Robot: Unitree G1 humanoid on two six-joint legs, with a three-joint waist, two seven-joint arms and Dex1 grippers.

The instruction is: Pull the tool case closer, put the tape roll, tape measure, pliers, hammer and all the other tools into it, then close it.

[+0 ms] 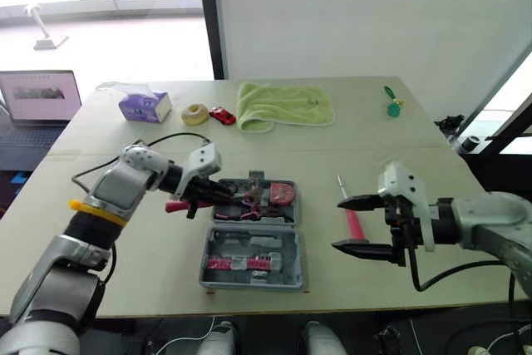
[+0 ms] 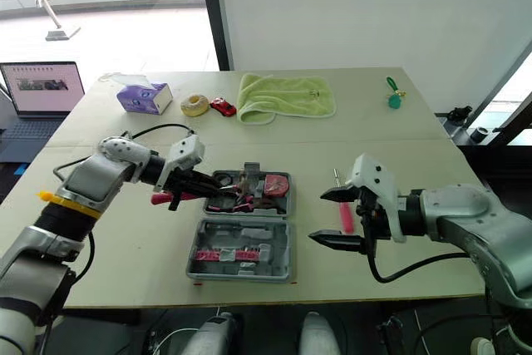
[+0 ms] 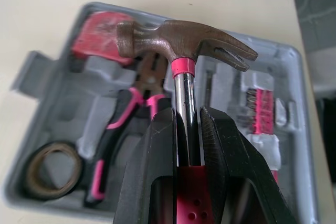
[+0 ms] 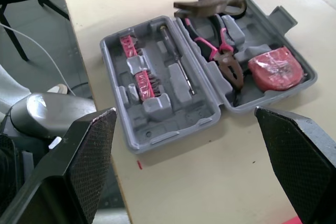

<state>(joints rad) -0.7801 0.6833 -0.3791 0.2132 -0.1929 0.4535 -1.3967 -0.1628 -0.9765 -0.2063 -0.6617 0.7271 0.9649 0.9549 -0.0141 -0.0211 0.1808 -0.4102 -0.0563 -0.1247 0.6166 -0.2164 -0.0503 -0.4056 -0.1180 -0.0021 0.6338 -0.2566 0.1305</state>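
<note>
One broad beige table [image 1: 399,147], matt and plain, stands against a white wall [image 1: 374,14], with hard daylight on the floor past its far corner. An open laptop [image 1: 40,97] sits off the table edge, well outside the left arm. Far beyond both grippers there is a loose row: purple tissue box [image 1: 145,107], pale roll [image 1: 194,114], red toy car [image 1: 222,115], rumpled green towel [image 1: 283,104]. The tool case [image 4: 157,140] is grey moulded plastic, lying open flat in two halves. It sits between the grippers, nearer the left one, its far half right under that gripper's reach. The left gripper [image 3: 187,114] is clamped on the chrome shaft of the hammer [image 3: 178,38] just below its pink collar. The hammer has a dark brown claw head and a pink grip behind the fingers, and the head is held out ahead of the fingertips over the far half. Whether it touches the case cannot be told. Below the head lie the pliers [image 4: 220,51], pink-and-black handled and seated in a recess. Beyond them is the red tape measure [image 4: 275,69], scuffed. A dark tape roll [image 3: 52,169] sits in the corner closest to the left gripper. The other half holds a pink bit rack [image 4: 139,74]. The right gripper [image 1: 337,224] has its fingers spread wide, holding nothing. A pink screwdriver [image 1: 352,215] lies on the table just beside its fingers.
</note>
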